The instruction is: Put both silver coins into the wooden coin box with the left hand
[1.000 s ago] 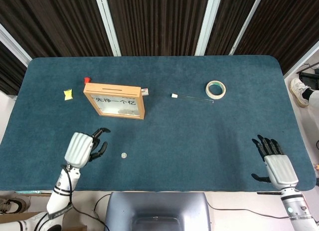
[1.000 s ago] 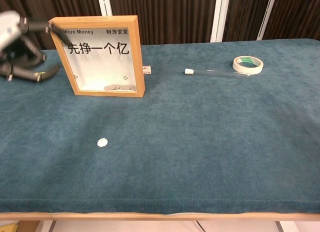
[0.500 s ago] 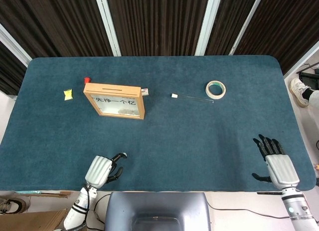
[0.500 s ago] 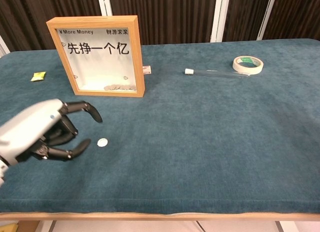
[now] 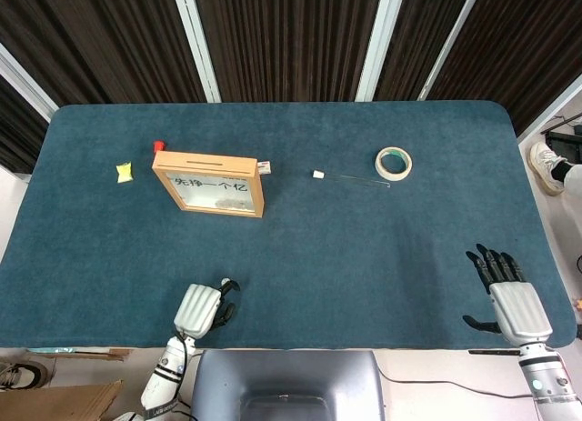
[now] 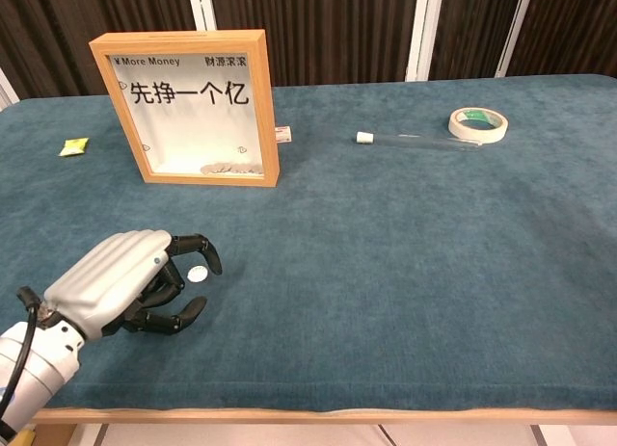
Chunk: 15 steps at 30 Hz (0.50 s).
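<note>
- The left hand [image 5: 202, 309] has dropped from the left-middle of the head view, below the wooden coin box [image 5: 210, 184], to just above the table's front edge, and has shifted rightward.
- In the chest view it has gone from the upper left corner beside the box to the lower left [image 6: 125, 279].
- Its curled fingers [image 6: 198, 246] now arch over the silver coin [image 6: 198, 274]; the coin, plain on the surface a second ago, still shows at the fingertips in the head view.
- The right hand [image 5: 511, 298] has slipped slightly lower at lower right.
</note>
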Each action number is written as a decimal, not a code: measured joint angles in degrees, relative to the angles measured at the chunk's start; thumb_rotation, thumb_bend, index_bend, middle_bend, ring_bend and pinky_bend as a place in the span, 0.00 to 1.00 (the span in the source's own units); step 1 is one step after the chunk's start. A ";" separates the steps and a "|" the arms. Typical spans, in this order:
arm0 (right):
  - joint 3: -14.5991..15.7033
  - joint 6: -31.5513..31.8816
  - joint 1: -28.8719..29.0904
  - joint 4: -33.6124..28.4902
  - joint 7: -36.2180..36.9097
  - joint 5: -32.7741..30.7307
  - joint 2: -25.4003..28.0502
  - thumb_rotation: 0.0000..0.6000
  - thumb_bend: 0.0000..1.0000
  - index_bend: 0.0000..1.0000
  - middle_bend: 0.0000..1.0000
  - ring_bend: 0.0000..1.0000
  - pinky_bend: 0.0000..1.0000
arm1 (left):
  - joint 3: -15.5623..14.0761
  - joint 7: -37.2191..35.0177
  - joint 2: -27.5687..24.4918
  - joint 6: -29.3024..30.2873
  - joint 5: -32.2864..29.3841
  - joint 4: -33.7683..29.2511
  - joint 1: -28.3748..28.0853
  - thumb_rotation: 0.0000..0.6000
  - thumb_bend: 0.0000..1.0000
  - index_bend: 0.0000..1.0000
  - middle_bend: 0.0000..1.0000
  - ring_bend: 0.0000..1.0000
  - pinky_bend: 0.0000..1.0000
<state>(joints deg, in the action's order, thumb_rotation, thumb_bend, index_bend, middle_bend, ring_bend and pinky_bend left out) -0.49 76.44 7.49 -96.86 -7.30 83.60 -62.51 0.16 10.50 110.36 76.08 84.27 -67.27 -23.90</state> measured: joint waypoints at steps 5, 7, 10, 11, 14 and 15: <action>-0.07 0.14 -0.06 0.02 0.17 -0.01 0.08 1.00 0.18 0.00 0.00 0.00 0.00 | 0.81 1.09 0.80 -0.23 -0.14 3.69 -0.16 1.00 0.39 0.42 1.00 1.00 1.00; -0.01 0.09 -0.06 -0.05 0.06 0.09 0.09 1.00 0.18 0.00 0.00 0.00 0.00 | 1.12 1.28 1.33 -0.37 -0.14 6.09 -0.18 1.00 0.39 0.42 1.00 1.00 1.00; 0.01 0.22 -0.12 -0.08 0.04 0.20 0.06 1.00 0.18 0.00 0.00 0.00 0.00 | 1.82 1.34 2.25 -0.77 -0.25 8.59 -0.33 1.00 0.39 0.42 1.00 1.00 1.00; -0.01 0.24 -0.13 -0.06 0.05 0.19 0.05 1.00 0.18 0.00 0.00 0.00 0.00 | 2.03 1.33 2.48 -0.86 -0.27 9.11 -0.38 1.00 0.39 0.42 1.00 1.00 1.00; -0.08 0.13 -0.09 0.02 0.03 0.03 0.05 1.00 0.18 0.00 0.00 0.00 0.00 | 2.54 1.21 3.01 -1.02 -0.27 10.40 -0.50 1.00 0.39 0.42 1.00 1.00 1.00; -0.10 0.06 -0.07 0.04 0.00 -0.03 0.04 1.00 0.18 0.00 0.00 0.00 0.00 | 2.65 1.15 3.13 -1.04 -0.24 10.65 -0.53 1.00 0.39 0.42 1.00 1.00 1.00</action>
<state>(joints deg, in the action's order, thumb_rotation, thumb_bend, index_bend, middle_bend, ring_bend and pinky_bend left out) -0.59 76.50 7.42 -96.83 -7.31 83.57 -62.47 2.81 11.65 113.49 75.04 84.03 -56.63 -24.43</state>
